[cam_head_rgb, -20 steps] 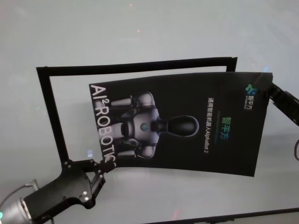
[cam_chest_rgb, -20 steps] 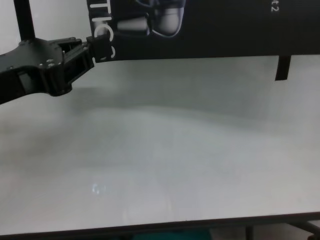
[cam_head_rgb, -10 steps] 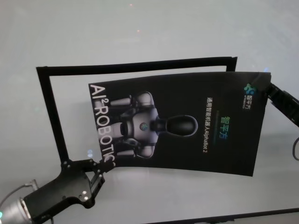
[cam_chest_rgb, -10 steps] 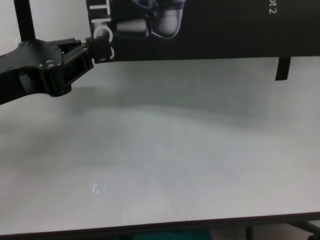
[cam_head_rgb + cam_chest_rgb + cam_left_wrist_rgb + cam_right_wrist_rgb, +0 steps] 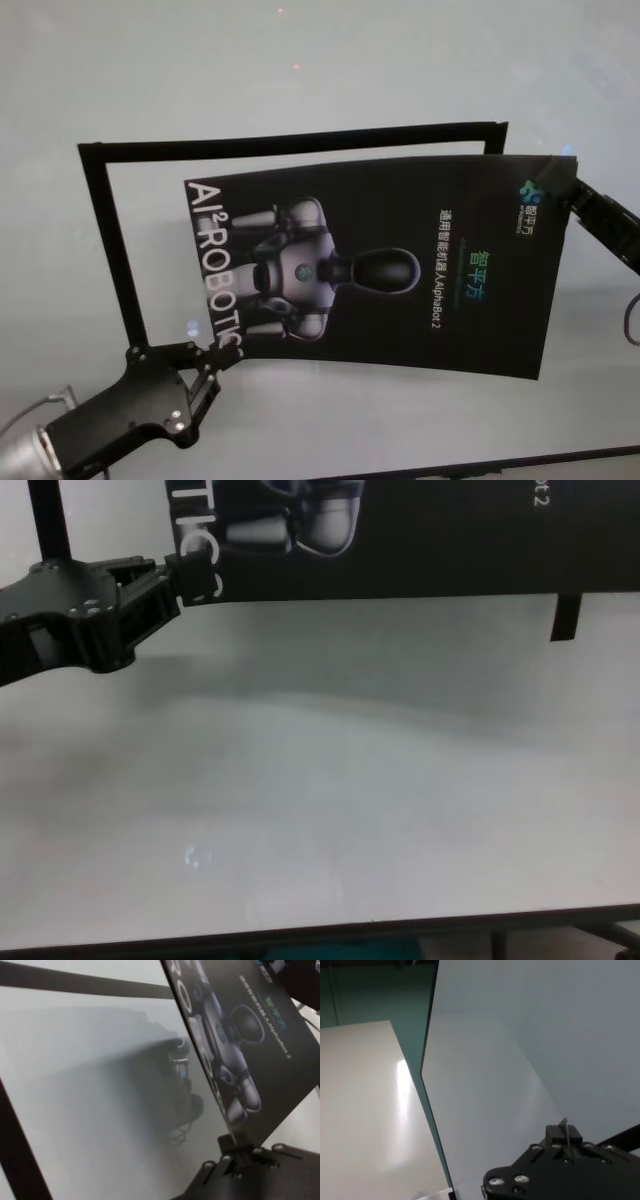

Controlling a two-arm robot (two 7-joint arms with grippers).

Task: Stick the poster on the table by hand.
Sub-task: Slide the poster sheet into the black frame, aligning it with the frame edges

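The poster (image 5: 380, 270), black with white lettering and a grey-white robot image, hangs slightly bowed above the white table (image 5: 300, 60). My left gripper (image 5: 222, 352) is shut on its near left corner. My right gripper (image 5: 574, 192) is shut on its far right corner. In the chest view the left gripper (image 5: 196, 580) pinches the poster's (image 5: 420, 540) lower edge above the table (image 5: 350, 800). The left wrist view shows the poster (image 5: 240, 1035) rising from the pinched fingers (image 5: 235, 1144). The right wrist view shows the right gripper (image 5: 564, 1141) shut on the poster's thin edge.
Two narrow black strips lie on the table as an L: one along the far side (image 5: 300, 137), one down the left (image 5: 110, 250). A short strip end (image 5: 566, 616) shows at the right. The table's near edge (image 5: 500, 467) is dark. Beyond the table's side edge (image 5: 427, 1060) lies another pale surface (image 5: 365, 1110).
The poster and my left gripper have shifted slightly to the left. Both grippers keep their hold on the poster's corners.
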